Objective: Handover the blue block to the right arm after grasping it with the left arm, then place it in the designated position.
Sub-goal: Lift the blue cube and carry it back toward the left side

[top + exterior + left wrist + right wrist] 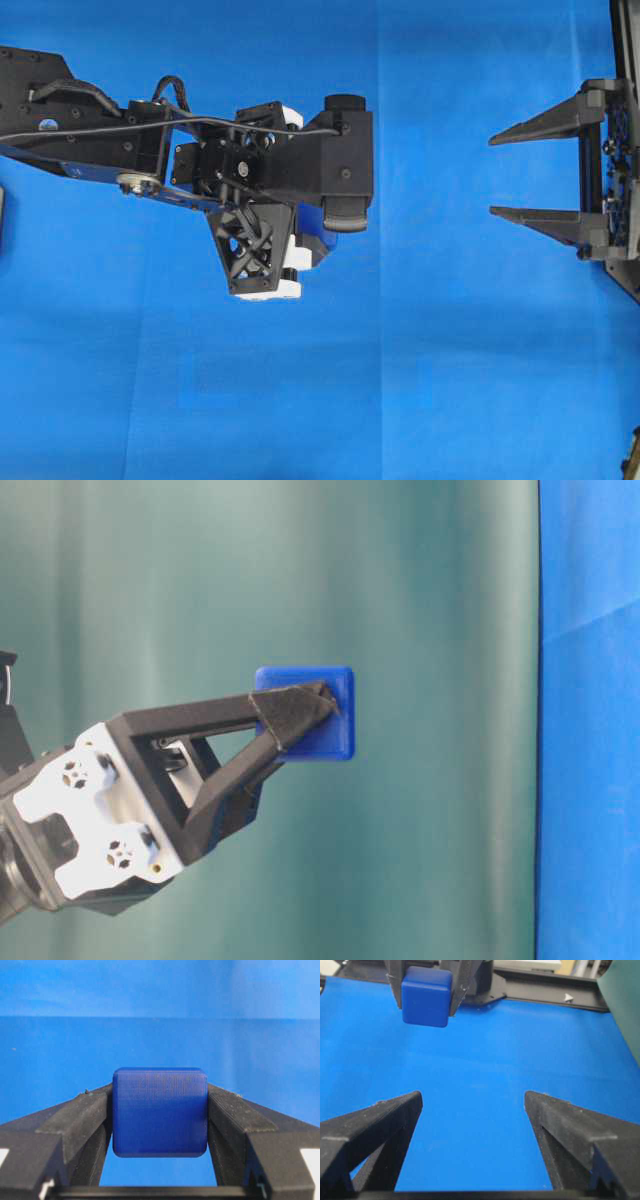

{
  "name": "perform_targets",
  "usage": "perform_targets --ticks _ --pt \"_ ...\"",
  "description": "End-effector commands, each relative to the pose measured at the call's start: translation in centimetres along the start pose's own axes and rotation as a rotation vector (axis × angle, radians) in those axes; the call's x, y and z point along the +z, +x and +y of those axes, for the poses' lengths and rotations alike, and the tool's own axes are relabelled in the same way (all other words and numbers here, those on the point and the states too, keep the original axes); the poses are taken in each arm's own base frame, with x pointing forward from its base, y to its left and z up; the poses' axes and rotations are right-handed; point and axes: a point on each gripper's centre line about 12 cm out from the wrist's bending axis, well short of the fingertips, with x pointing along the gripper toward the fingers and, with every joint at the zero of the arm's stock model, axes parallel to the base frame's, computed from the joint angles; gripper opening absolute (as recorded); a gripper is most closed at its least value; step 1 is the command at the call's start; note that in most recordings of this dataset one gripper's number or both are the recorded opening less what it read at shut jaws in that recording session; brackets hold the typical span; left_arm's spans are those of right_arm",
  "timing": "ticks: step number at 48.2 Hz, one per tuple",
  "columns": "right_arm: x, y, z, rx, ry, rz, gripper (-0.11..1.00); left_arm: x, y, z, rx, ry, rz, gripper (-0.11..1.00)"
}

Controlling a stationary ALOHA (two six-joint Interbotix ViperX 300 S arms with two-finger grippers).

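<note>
Handover needed care, I judged: left end effector (160,1125) pinched the blue block (160,1111) while the right end effector (472,1110), spread wide, waited well apart opposite.

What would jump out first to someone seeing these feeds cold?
The blue block, pinched between the fingers of the left gripper and held up off the blue cloth. Next, the right gripper at the right edge of the overhead view: jaws wide open, empty, facing the block across a stretch of bare cloth.
</note>
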Motion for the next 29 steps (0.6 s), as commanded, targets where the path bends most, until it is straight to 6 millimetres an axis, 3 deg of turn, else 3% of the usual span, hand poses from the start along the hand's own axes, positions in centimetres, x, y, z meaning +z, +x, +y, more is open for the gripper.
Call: perform_targets --ticks 1,29 --pt "0.96 0.19 0.01 -0.001 0.005 -0.023 0.97 1.22 -2.08 -0.12 -0.004 0.001 -0.064 0.49" --pt "1.08 0.21 0.01 -0.001 0.005 -0.022 0.97 0.87 -2.23 -0.30 -0.013 0.003 -0.130 0.49"
